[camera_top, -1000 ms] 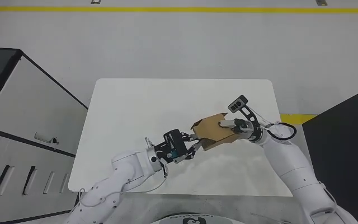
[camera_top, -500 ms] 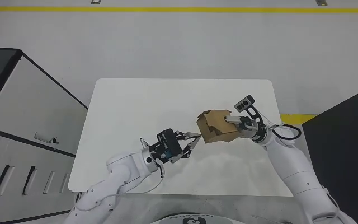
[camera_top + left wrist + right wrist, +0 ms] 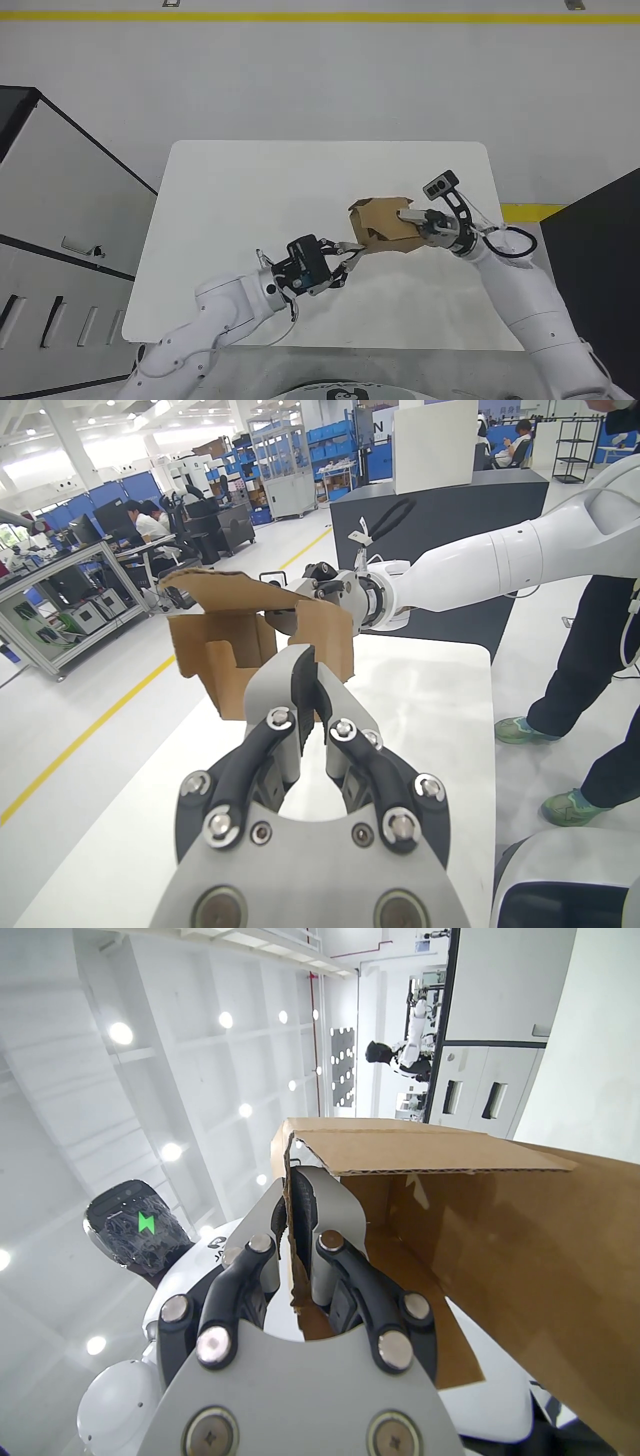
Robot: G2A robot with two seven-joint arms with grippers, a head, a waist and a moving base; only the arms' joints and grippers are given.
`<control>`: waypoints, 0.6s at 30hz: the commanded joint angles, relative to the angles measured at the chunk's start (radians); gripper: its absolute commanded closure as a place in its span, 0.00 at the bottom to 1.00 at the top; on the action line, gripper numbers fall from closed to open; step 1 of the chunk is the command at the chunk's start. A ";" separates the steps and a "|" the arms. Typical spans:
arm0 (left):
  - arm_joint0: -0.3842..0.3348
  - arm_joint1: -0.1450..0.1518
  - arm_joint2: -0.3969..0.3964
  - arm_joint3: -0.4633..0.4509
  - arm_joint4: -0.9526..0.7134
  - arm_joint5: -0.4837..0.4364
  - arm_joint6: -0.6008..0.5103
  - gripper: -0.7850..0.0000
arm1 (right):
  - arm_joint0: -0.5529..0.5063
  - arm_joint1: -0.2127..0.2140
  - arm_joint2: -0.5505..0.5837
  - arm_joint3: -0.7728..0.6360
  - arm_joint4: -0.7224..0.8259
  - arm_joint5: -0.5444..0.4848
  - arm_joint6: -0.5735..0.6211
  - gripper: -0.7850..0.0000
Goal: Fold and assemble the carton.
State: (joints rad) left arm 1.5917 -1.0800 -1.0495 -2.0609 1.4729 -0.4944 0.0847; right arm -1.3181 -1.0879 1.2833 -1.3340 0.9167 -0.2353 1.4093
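We see the open carton (image 3: pixel 380 225) over the table (image 3: pixel 250 190), at 3 o'clock from its centre, with the fingers of the right gripper (image 3: pixel 412 218) clamped on one wall. The left gripper (image 3: pixel 350 255), fingers closed together, sits at the carton's 8 o'clock.

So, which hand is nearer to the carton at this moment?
Right. The right hand is shut on a wall of the carton. The left hand, shut, points at the near flap from close by; contact cannot be told.
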 commanded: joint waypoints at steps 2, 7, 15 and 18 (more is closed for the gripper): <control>-0.003 0.000 0.001 0.003 -0.004 -0.003 -0.004 1.00 | -0.002 0.000 0.002 -0.012 -0.004 -0.013 0.022 1.00; -0.010 -0.001 0.006 0.007 -0.007 -0.011 -0.011 1.00 | 0.000 0.000 -0.001 -0.020 -0.007 -0.022 0.052 1.00; -0.021 -0.002 0.018 0.016 -0.015 -0.018 -0.017 1.00 | 0.012 -0.004 -0.021 -0.017 -0.020 -0.004 0.063 1.00; -0.024 -0.002 0.014 0.017 -0.018 -0.015 -0.017 1.00 | 0.010 -0.004 -0.014 -0.008 -0.025 -0.008 0.026 1.00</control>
State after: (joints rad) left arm 1.5683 -1.0823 -1.0336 -2.0436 1.4554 -0.5110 0.0676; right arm -1.3069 -1.0921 1.2666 -1.3448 0.8923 -0.2437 1.4469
